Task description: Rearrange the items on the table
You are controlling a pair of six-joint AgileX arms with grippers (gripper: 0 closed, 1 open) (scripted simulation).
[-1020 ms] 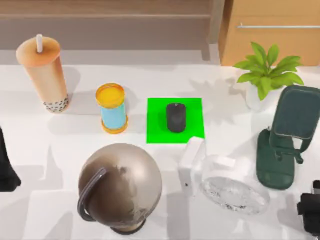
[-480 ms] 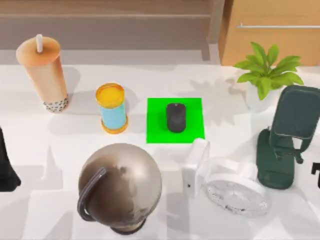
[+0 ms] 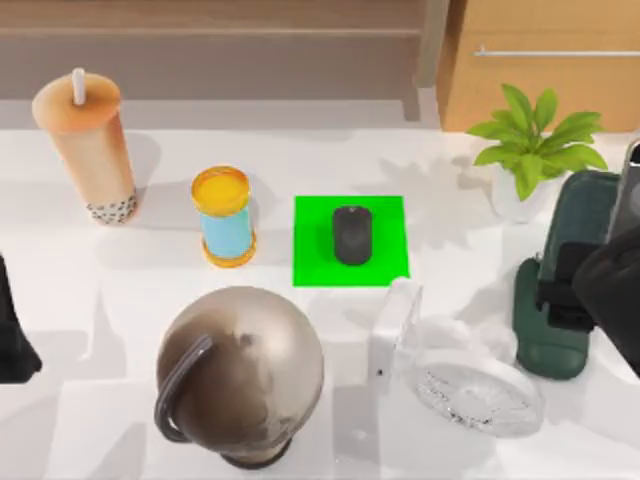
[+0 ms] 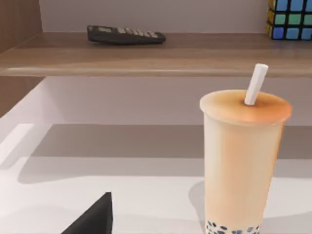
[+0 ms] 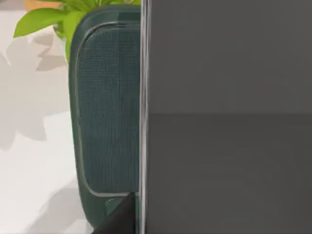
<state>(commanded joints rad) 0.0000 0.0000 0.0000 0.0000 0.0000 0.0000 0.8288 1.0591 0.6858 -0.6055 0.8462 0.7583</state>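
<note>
From above, the white table (image 3: 300, 150) carries the drink cup (image 3: 88, 150) upright at the far left, with a yellow-lidded blue can (image 3: 224, 216) to its right. The black mouse (image 3: 351, 235) lies on a green mat (image 3: 385, 240) near the middle. A tan globe (image 3: 245, 370) stands at the near edge, and the white fan (image 3: 450, 365) lies tipped over to its right, just beside a dark green phone stand (image 3: 550, 320). A potted plant (image 3: 530, 150) sits behind the stand. The right gripper (image 3: 610, 290) comes in from the right edge over the stand, with the smartphone (image 3: 630, 190) rising from it as a thin grey sliver; I cannot tell how its fingers are set. The left arm (image 3: 12, 340) rests at the left edge. In the left wrist view the cup stands close, white straw (image 4: 255, 84) up, with a remote control and a puzzle cube (image 4: 290, 18) on a shelf behind. The right wrist view has the phone's grey screen (image 5: 229, 117) just in front of the stand's green back (image 5: 107, 112).
</note>
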